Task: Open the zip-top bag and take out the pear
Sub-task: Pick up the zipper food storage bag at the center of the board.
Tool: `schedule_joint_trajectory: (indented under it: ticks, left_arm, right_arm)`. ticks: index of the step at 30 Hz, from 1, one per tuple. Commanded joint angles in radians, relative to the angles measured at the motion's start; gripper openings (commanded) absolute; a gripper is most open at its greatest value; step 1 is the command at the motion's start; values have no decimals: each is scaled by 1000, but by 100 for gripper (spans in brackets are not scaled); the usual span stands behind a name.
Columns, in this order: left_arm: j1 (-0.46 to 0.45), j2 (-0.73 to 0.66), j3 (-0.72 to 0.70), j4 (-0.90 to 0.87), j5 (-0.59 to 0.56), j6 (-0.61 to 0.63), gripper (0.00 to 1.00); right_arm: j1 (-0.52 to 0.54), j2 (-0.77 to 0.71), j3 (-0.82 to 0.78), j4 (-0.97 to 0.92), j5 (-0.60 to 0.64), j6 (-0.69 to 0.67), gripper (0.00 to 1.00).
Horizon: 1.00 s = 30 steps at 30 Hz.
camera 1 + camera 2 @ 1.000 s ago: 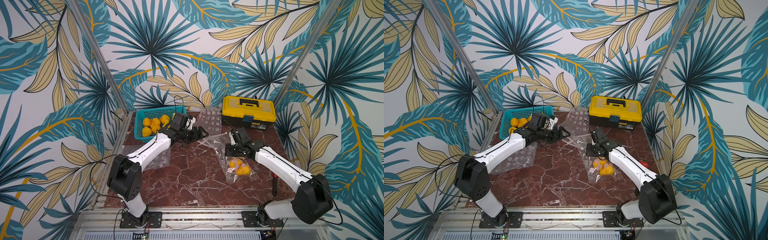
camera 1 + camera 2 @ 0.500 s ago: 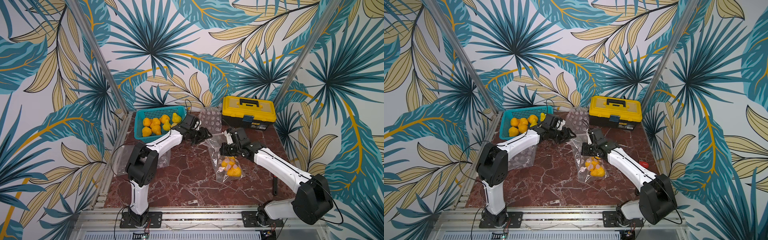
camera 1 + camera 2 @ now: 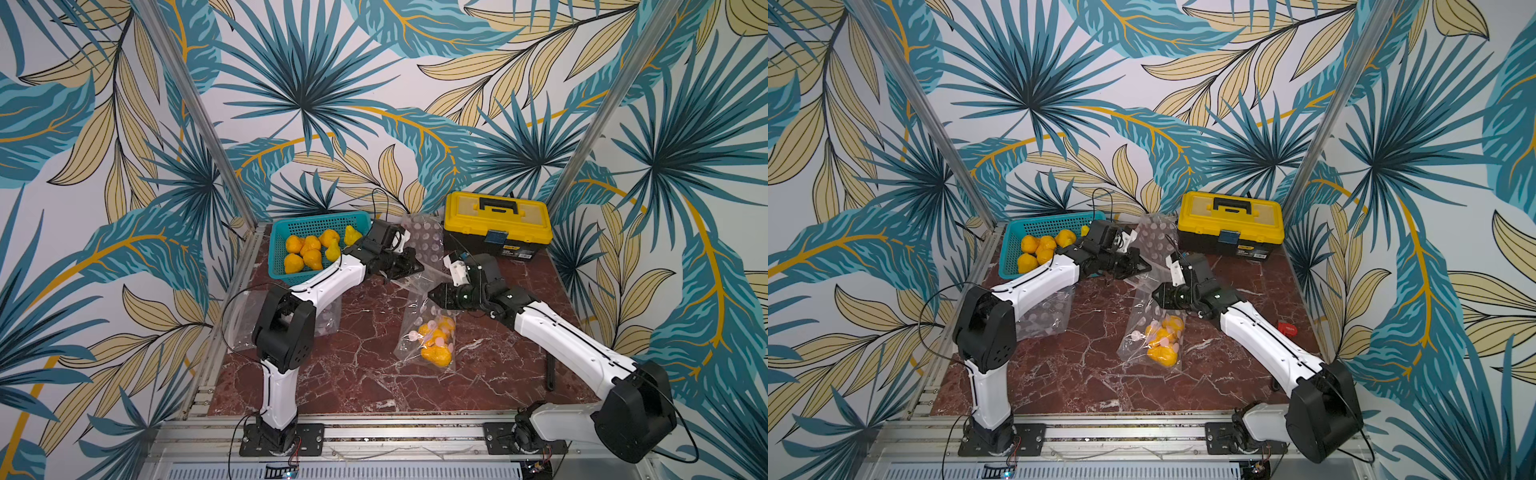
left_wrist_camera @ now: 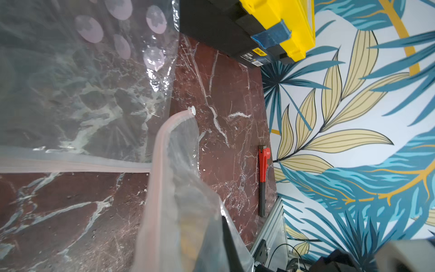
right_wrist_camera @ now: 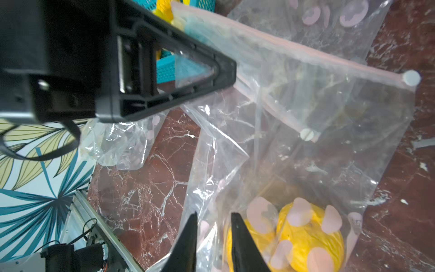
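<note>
The step in hand was the opening of the clear, pink-spotted zip-top plastic bag [image 3: 428, 328], which lay on the red-brown marble tabletop [image 3: 357, 386] between the two arms with its zip end raised toward the grippers. The yellow pear [image 3: 435, 354] was inside the bag, at its lower end, resting on the table well short of the mouth. The left gripper [image 3: 415, 266] had its jaws wide open, and in the right wrist view its black tip [image 5: 226, 70] met the pink zip strip [image 5: 317, 55], but it was not yet pinching the upper lip of the bag. The right gripper [image 5: 213, 226] had its jaws a little apart with bag film lying between the fingertips; whether that film was gripped could not be told. The white slider button [image 5: 410, 78] sat at the far end of the strip, and the zip looked still closed. The next move likely called for the left gripper to close on the zip end and hold it steady while the right gripper opened the zip, then reached down the bag's length to the pear. A blue mesh basket [image 3: 286, 232] of similar fruit stood behind the left arm.
</note>
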Motion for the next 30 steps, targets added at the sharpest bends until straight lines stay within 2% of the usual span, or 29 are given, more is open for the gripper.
schedule_joint_trajectory:
  ticks: [1,6,9,12,16,19,25,27,30]
  left_arm:
    - [-5,-105,33,-2,83,133,0]
    - [-5,-175,50,-65,167,276,0]
    - [-5,-240,46,-136,164,393,0]
    - [-5,-334,-5,-157,154,529,0]
    - [-5,-464,-87,-199,162,750,0]
    - [-5,-561,-185,-211,208,953,0]
    - [-5,-718,-392,-211,180,1228,0]
    - [-5,-761,-449,-210,170,1294,0]
    - [-3,-811,-509,-211,134,1324,0]
  right_arm:
    - [5,-81,29,-49,87,-55,43]
    - [3,-207,39,-77,228,-128,53]
    - [3,-280,36,-83,322,-150,58]
    - [-6,-342,16,-69,364,-179,63]
    - [-36,-393,-21,-28,368,-209,63]
    - [-85,-421,-56,24,290,-233,63]
    - [-158,-458,-164,206,-7,-364,63]
    - [-158,-468,-189,224,-89,-435,65]
    - [-158,-470,-205,202,-237,-566,66]
